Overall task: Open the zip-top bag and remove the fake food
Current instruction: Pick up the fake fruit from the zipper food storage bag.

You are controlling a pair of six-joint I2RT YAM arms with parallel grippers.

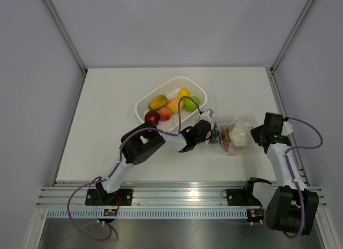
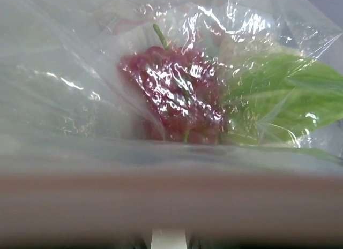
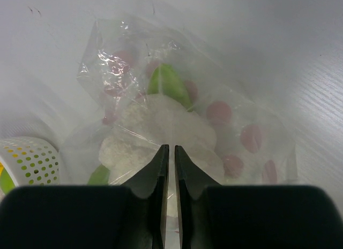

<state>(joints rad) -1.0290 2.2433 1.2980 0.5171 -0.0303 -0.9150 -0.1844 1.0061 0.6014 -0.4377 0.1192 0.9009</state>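
1. The zip-top bag (image 1: 235, 128) lies on the white table (image 1: 107, 126), right of centre in the top view, just beside the lower right corner of the white perforated basket (image 1: 151, 92).
2. Done, as far as can be seen: a handful of fake fruits sit in the basket, among them a red apple (image 1: 151, 117) and a green apple (image 1: 191, 103).
3. Left to do: the bag is not empty. A dark red piece (image 2: 171, 93) and a pale green-white leafy piece (image 3: 161, 126) are inside it. I judge the task well along but unfinished. Whether the mouth is unzipped I cannot tell.
4. The left gripper (image 1: 210, 130) is at the bag's left end. Its fingers show in no view clearly enough, so I cannot tell whether they are spread or pinching.
5. The right gripper (image 3: 169, 166) is at the bag's right end. Its fingers are pressed almost together, with only a thin slit between them, shut on nothing above the bag.
6. The bag's long axis runs left to right in the top view, from one gripper to the other.
7. The pinkish zip strip (image 2: 171, 201) fills the bottom of the left wrist view, so I judge that the mouth points to the frame's left, toward the basket, and the closed end to the right.
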